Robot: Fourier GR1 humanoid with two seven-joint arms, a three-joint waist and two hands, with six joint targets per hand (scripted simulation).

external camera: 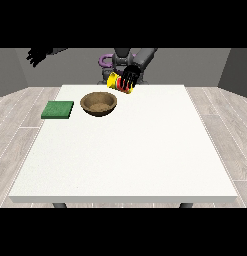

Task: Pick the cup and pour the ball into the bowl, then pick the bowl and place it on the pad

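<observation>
White table [145, 150] before me. Brown bowl [98, 104] on it, far side, green pad [58, 109] just beside bowl at view's left. My hand at view's right [130, 76] curled round yellow-and-red cup [119, 83], held tilted in air, mouth angled toward bowl, beside its rim, not over it. Ball not visible. My other hand [36, 55] raised off table, fingers spread, empty. Risk: pouring from here, ball may land short of bowl and roll off.
</observation>
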